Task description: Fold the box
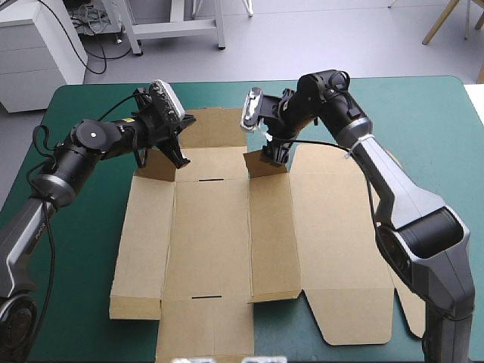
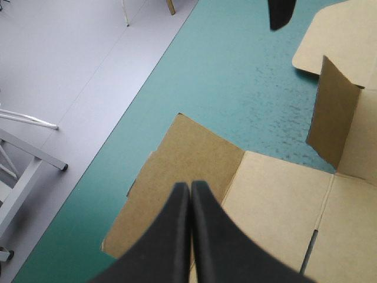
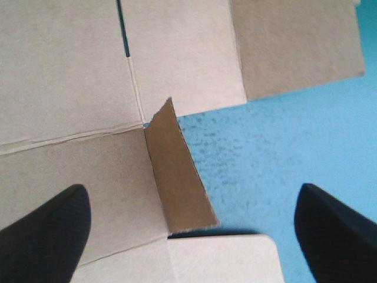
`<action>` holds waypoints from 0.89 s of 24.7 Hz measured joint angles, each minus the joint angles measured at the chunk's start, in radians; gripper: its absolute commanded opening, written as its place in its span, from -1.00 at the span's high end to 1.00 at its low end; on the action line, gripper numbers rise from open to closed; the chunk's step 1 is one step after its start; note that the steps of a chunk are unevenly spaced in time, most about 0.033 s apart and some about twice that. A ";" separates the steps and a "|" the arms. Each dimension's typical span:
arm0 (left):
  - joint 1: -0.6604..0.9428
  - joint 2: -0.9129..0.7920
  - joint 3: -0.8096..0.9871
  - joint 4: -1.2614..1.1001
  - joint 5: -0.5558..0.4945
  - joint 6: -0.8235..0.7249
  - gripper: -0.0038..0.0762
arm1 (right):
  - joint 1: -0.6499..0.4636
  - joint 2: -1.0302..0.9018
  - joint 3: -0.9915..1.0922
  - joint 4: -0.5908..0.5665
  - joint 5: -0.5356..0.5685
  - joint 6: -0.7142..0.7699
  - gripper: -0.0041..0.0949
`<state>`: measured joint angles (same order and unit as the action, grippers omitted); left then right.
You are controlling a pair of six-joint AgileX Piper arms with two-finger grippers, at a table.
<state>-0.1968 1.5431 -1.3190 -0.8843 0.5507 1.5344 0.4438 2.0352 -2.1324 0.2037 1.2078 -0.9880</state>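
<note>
The brown box [image 1: 219,242] lies as a flat cut sheet in the middle of the table. At its far edge two small flaps stand raised: a left one [image 1: 155,168] and a right one [image 1: 265,166]. My left gripper [image 1: 180,157] is shut, and its tip [image 2: 190,187] hangs well above the left flap [image 2: 177,159]; no board shows between the fingers. My right gripper [image 1: 274,153] hangs open over the right flap [image 3: 177,177], which stands between its fingers [image 3: 47,236]. A fingertip of that right gripper [image 2: 280,15] shows far ahead in the left wrist view.
Teal-green cover [image 1: 423,121] stretches to the right of the sheet and in a strip beyond its far edge. The table's far edge [image 1: 249,79] runs just past both grippers. A rounded lid flap [image 1: 355,310] lies flat at the near right.
</note>
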 measured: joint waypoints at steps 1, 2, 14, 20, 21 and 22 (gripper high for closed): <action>0.000 0.000 0.000 0.000 -0.004 0.000 0.86 | 0.000 -0.016 -0.003 -0.035 0.010 0.105 0.36; 0.000 0.000 0.000 0.000 -0.007 0.000 0.72 | 0.000 -0.026 -0.004 -0.060 0.016 0.174 0.90; 0.000 0.000 0.000 -0.001 -0.086 -0.078 -0.81 | -0.001 -0.042 -0.004 -0.275 0.024 0.733 0.93; 0.000 -0.032 0.000 0.100 -0.088 -0.305 -0.81 | -0.047 -0.149 0.109 -0.276 0.008 0.849 0.94; 0.000 -0.046 0.000 0.158 -0.080 -0.352 -0.81 | -0.058 -0.182 0.150 -0.275 -0.006 0.860 0.96; 0.005 -0.073 0.000 0.279 -0.043 -0.463 -0.81 | -0.077 -0.260 0.244 -0.273 -0.047 0.876 0.96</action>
<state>-0.1922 1.4699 -1.3195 -0.6055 0.5074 1.0716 0.3671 1.7752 -1.8883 -0.0695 1.1612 -0.1118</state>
